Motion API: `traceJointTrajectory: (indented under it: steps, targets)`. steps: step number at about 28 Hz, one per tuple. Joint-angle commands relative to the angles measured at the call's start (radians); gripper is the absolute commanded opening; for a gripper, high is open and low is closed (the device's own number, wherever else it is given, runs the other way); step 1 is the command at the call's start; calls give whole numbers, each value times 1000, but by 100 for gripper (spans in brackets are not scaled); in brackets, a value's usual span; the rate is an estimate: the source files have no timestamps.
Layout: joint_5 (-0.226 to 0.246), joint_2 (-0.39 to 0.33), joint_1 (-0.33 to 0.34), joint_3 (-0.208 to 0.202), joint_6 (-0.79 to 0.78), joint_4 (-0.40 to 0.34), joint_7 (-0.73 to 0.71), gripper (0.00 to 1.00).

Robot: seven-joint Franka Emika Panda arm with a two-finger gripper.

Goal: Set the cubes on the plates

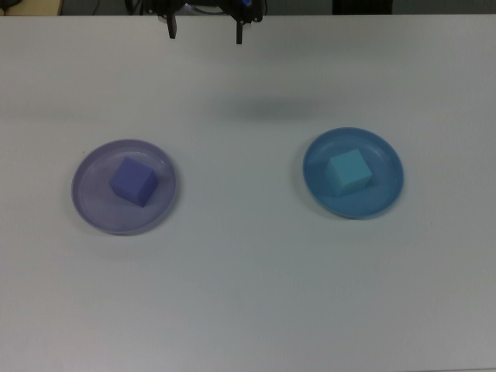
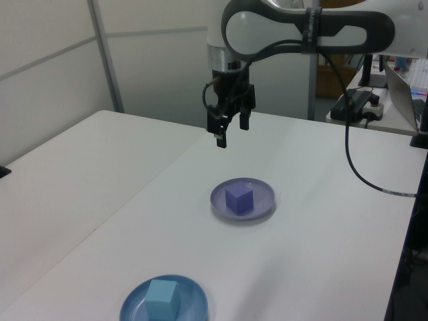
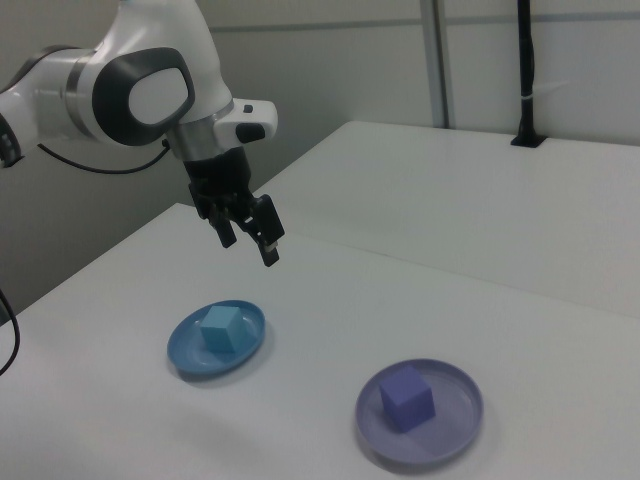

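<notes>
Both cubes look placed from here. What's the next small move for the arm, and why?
Probably none beyond parking it. The purple cube sits inside the lavender plate, the cyan cube inside the blue plate, and the gripper hangs open and empty, high above the table.

Purple-blue cube (image 1: 133,181) on lavender plate (image 1: 92,203); cyan cube (image 1: 347,171) on blue plate (image 1: 385,198).

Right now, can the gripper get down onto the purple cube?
Probably yes. The gripper hangs open and empty above the table, and the purple cube sits exposed on the lavender plate with nothing over it.
</notes>
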Motion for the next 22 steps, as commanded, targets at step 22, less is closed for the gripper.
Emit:
traceJointTrajectory:
  steps: [22]
  targets:
    - [39, -26, -4, -6, 18, -28, 3, 100]
